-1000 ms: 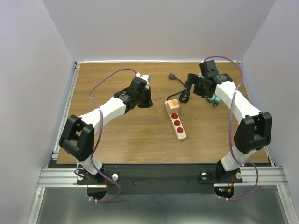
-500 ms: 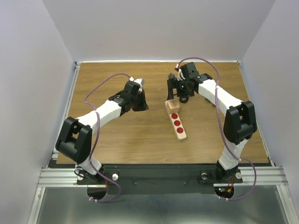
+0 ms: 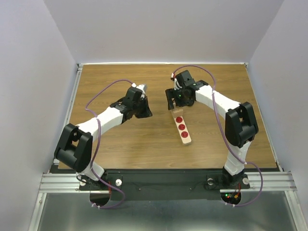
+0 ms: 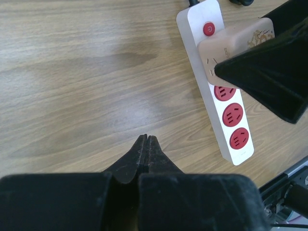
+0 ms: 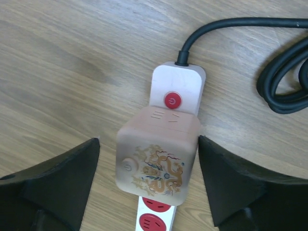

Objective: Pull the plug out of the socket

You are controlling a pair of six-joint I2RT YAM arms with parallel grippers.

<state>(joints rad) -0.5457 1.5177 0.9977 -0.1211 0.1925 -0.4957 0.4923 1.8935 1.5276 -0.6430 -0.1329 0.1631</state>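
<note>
Astride the plug (image 5: 156, 161), right pincer (image 5: 148, 156) leaves gaps both sides.

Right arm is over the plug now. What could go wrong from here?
1. Nothing pins the socket: the left fingers are shut over the table beside it, so it may lift with the plug.
2. The right fingers stand open around the plug; uneven closing could shove it sideways.

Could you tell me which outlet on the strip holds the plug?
The one beside the power button: the plug covers it, while the other three show red.
</note>
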